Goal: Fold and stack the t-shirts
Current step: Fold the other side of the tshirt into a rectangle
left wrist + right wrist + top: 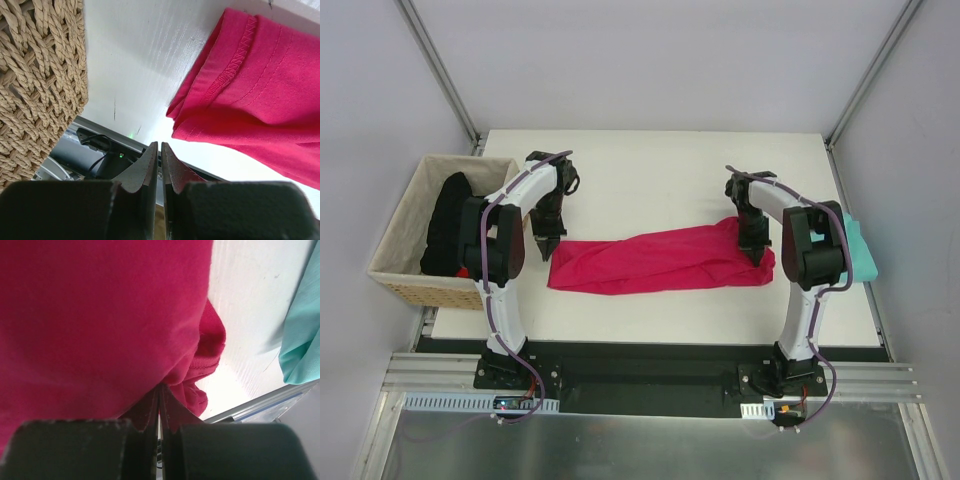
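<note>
Top camera looks steeply down from the near edge — whole table [650,175] visible; wrist cameras sit close (facing downward), all sharing the pink shirt [650,262].

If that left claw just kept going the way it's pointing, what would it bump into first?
Probably the bare white table, in the strip between the wicker basket and the end of the pink t-shirt. The left gripper, jaws shut, points down there with nothing in between, though depth is hard to judge.

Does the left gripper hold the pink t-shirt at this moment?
No: the left gripper is shut with nothing between its fingers, and the pink t-shirt lies on the table apart from it.
</note>
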{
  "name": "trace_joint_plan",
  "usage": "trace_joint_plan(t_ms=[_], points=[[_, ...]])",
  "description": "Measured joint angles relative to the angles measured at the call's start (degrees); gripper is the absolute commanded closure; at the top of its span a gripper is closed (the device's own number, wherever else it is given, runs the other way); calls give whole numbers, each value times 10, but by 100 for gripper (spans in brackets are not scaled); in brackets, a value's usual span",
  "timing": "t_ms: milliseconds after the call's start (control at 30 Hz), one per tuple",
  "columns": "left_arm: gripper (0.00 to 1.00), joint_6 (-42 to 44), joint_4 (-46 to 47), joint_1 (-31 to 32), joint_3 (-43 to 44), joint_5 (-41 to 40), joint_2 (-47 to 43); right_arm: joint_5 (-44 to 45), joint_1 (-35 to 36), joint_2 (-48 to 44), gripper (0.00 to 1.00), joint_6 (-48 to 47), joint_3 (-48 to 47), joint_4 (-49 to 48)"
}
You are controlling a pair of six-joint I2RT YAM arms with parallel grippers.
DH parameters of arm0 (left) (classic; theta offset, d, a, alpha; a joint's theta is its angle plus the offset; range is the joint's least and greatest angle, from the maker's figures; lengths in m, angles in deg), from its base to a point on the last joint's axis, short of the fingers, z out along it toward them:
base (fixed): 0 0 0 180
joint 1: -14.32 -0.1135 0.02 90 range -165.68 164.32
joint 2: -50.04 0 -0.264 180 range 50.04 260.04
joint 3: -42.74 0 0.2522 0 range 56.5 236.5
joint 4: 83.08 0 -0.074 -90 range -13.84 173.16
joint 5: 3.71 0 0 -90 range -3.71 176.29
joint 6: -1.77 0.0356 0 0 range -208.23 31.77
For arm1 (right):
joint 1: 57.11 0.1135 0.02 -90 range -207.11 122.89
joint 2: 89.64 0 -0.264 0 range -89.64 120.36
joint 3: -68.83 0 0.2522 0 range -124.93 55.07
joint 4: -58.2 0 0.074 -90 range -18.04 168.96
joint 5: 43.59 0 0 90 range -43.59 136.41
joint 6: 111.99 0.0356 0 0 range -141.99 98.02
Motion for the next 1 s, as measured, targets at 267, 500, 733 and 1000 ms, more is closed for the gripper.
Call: trace_joint_plan(t_ms=[267,500,733,1000], points=[[94,0,0,0,0,0,0,1,1,-14,82,9,26,-2],[94,0,0,0,0,0,0,20,4,-58,75,21,12,13],[94,0,0,0,11,0,0,22,13,-109,79,26,-81,26],[94,0,0,0,25,0,0,1,15,-78,83,25,-80,17]])
